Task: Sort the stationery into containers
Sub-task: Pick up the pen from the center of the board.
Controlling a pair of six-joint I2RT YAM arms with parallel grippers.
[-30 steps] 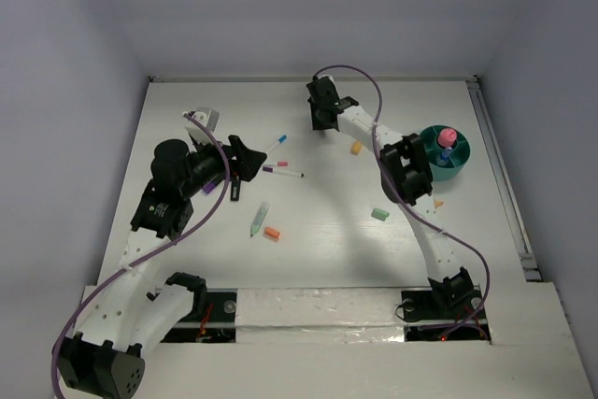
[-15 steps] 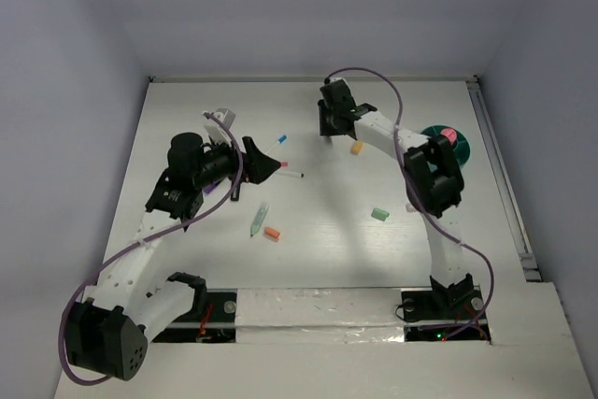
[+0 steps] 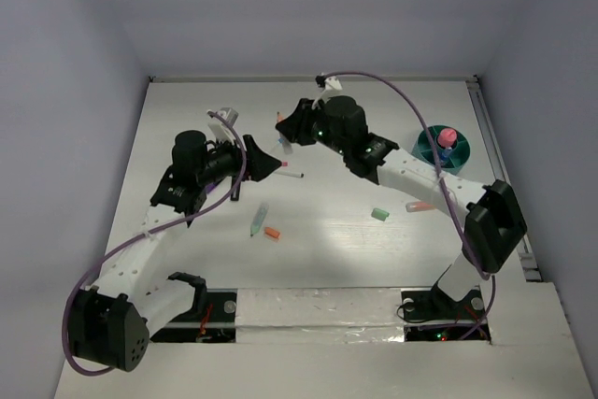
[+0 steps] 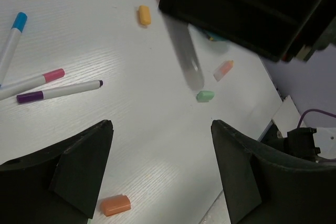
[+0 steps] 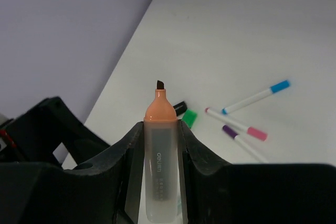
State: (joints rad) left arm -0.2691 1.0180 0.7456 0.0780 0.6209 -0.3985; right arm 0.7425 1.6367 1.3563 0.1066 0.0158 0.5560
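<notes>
My right gripper (image 5: 160, 129) is shut on a translucent highlighter (image 5: 160, 156) with an orange tip, pointing forward and held above the table. In the top view it (image 3: 291, 128) hovers just beyond my left gripper (image 3: 271, 163). The left gripper (image 4: 160, 156) is open with nothing between its fingers, above bare table. Beside it lie three thin white markers: blue-capped (image 4: 11, 38), pink-capped (image 4: 37, 80) and purple-capped (image 4: 58, 92). An orange eraser (image 4: 115, 204) lies near the left finger. The teal bowl (image 3: 444, 152), with a pink-topped piece inside, stands at the far right.
A green eraser (image 3: 379, 214), a pinkish highlighter (image 3: 420, 206) and a pale green pen (image 3: 259, 219) lie mid-table. Another orange eraser (image 4: 144, 15) lies farther back. The right arm's links stretch across the table's middle from the right. A raised rail (image 3: 500, 175) edges the table's right side.
My right arm has swung left across the table with the highlighter, ending close to the left gripper. The left gripper has edged right, and its jaws widened and then narrowed somewhat.
</notes>
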